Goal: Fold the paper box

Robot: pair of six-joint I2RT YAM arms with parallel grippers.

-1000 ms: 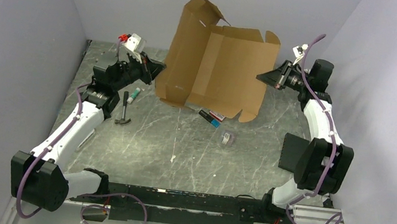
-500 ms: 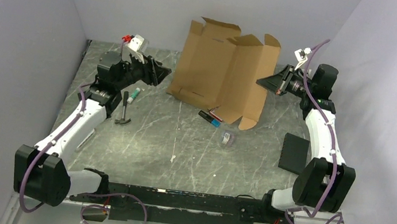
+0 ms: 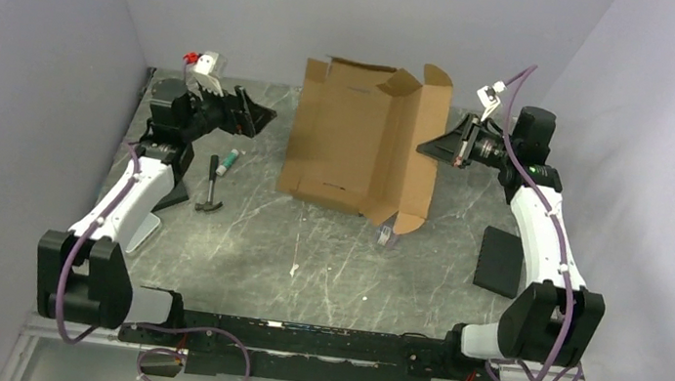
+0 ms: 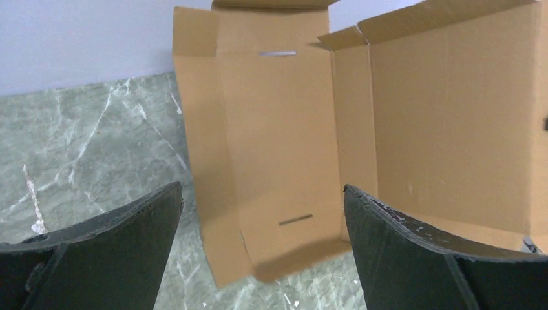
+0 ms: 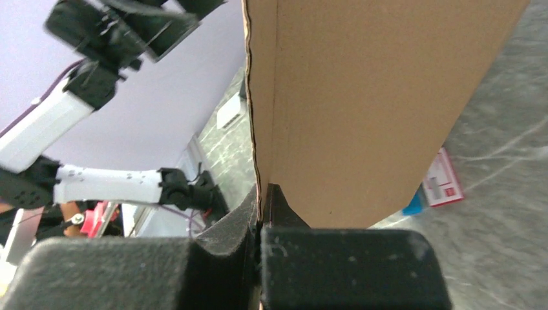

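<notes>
Paper box (image 3: 351, 148) hangs half-open above the desk (image 3: 307, 246), upper middle of frame, long axis running away from the arms, its upright right wall pinched in the right tool (image 3: 424, 150), left tool (image 3: 264, 116) just left, wide open, empty.

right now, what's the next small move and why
Probably move the open left gripper to the left flap of the paper box and pinch it: only the right gripper, shut on the right edge, holds it, and the left side is untouched.
</notes>
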